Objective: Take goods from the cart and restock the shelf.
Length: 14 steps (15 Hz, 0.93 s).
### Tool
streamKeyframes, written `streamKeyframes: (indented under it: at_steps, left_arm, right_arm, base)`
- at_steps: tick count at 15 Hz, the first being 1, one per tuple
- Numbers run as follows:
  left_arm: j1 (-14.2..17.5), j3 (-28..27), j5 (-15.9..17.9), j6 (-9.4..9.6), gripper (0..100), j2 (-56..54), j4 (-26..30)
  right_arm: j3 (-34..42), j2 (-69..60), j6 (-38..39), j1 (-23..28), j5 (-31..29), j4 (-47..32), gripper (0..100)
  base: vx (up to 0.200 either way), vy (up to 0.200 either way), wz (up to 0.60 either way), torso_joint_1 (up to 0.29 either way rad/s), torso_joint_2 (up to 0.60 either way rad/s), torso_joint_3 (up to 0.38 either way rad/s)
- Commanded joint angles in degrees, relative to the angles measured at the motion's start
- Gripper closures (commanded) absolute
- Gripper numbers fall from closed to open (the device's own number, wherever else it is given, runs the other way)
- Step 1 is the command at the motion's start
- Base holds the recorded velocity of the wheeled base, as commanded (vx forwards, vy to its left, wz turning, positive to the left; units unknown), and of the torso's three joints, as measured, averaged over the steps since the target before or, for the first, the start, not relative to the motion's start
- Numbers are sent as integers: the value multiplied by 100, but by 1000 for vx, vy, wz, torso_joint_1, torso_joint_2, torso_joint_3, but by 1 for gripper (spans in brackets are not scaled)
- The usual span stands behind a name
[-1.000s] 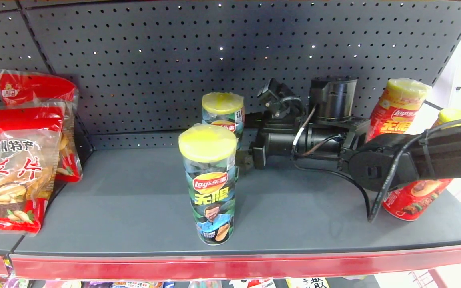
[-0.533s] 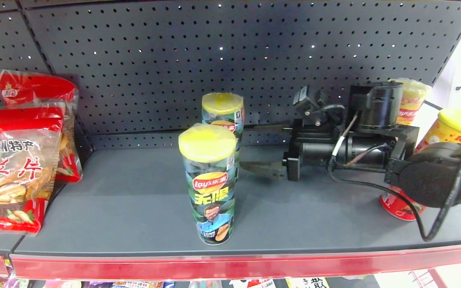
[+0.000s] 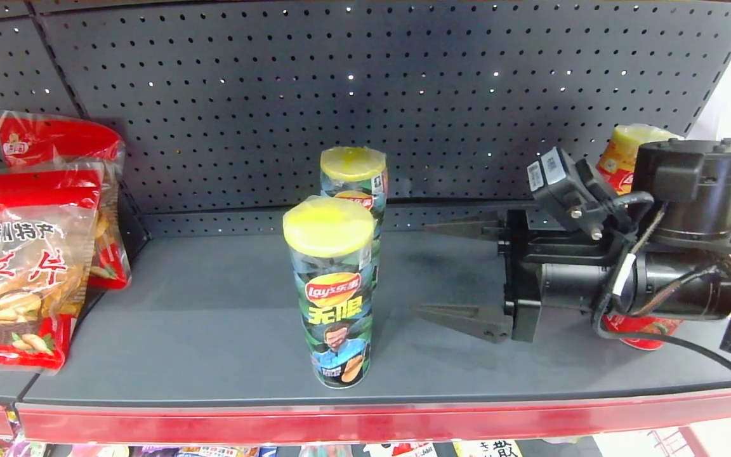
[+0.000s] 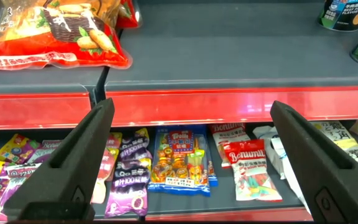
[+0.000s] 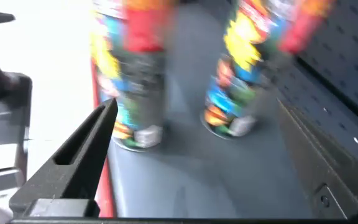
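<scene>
Two dark green chip cans with yellow lids stand upright mid-shelf, the front can [image 3: 334,292] close before the back can [image 3: 354,174]. My right gripper [image 3: 421,270] hovers open just above the grey shelf [image 3: 213,317], to the right of both cans and touching neither. Nothing is between its fingers. The right wrist view looks past these fingers [image 5: 79,162] at the front can [image 5: 135,81] and the back can [image 5: 241,81]. My left gripper [image 4: 191,106] is open and empty, low in front of the shelf's red front edge [image 4: 229,102].
Red bags of snacks [image 3: 23,254] lean at the shelf's left end. Red chip cans [image 3: 625,158] stand at the right end, partly behind my right arm. A pegboard wall [image 3: 365,95] closes the back. The lower shelf holds several candy packets [image 4: 179,162].
My right gripper has drawn back to the right, away from the back green can and toward the shelf front. Its open fingers now show fully. Both cans stand unmoved.
</scene>
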State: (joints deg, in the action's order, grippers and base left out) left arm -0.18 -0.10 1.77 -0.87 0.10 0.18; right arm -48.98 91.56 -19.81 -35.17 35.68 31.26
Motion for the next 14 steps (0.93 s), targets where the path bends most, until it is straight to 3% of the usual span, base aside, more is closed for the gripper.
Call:
streamKeyframes:
  at_steps: [1, 6, 14]
  left_arm:
    - [1, 1, -1, -1, 0, 8, -1]
    - [1, 1, -1, -1, 0, 8, -1]
    - [1, 1, -1, -1, 0, 8, -1]
  right_arm:
    - [55, -121, 3, -280, 0, -6, 0]
    - [55, -7, 21, -886, 9, -6, 0]
    - [-384, 512, -5, -1027, 18, 12, 0]
  base:
    - [0, 0, 0, 0, 0, 0]
    - [0, 0, 0, 0, 0, 0]
    - [0, 0, 0, 0, 0, 0]
